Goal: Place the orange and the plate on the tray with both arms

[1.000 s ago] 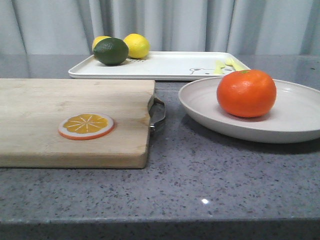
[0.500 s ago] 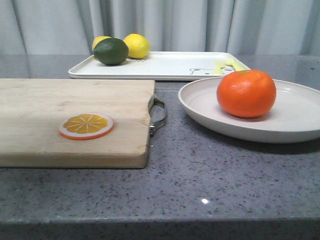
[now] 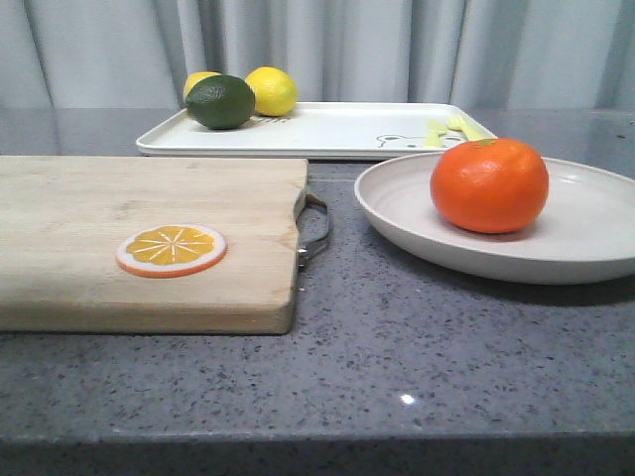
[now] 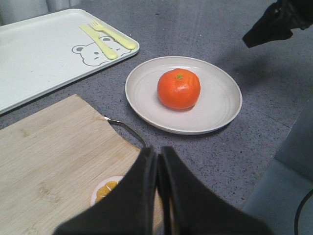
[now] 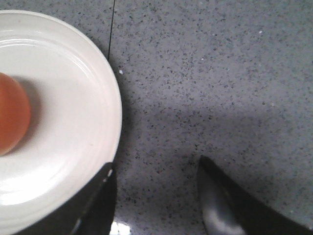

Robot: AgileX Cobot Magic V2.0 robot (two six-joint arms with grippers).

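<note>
— Since the orange [image 3: 488, 185] is round and shiny, how should it be held?

— It is likely to slip and roll, so it should be pinched across its middle. It sits in the plate [image 3: 585, 233], on the counter just in front of the tray [image 3: 337, 129].

— And the plate?

— It looks hard and breakable, so it is best taken at the raised rim and kept level.

— How are the jaws set?

— The left gripper [image 4: 159, 164] is pressed closed on nothing. The right gripper [image 5: 156, 171] is spread apart beside the plate's rim.

— What is counted?

— One orange, one plate, one tray. Two lemons [image 3: 272, 90], one lime [image 3: 220, 102], one orange slice [image 3: 171, 249], and maybe two yellow cutlery pieces [image 4: 105, 40].
</note>
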